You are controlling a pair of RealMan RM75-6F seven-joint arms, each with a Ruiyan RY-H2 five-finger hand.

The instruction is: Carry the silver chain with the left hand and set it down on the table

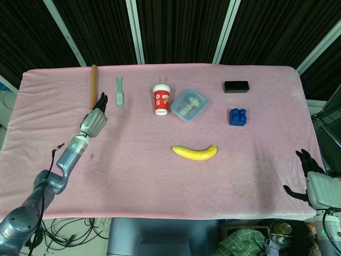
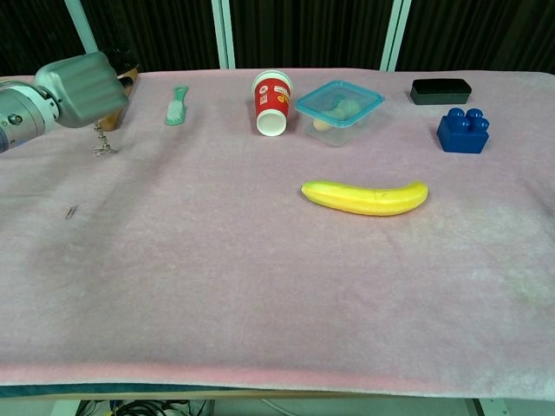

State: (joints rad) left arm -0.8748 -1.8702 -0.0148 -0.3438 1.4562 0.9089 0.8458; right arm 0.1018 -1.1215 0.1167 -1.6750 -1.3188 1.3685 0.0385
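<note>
Where it dangles from the left hand — pinched — the silver chain looks thin, its end bunched on the table.

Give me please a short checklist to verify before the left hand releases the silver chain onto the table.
1. Left hand holds the silver chain: ok, it hangs below the hand.
2. Chain's lower end touches the pink table cover: looks so in the chest view, but cannot tell for sure.
3. Wooden stick is clear of the drop spot: cannot tell, it is close behind the hand.
4. Green brush is apart from the chain: ok.
5. Right hand is away at the table edge: ok.
</note>
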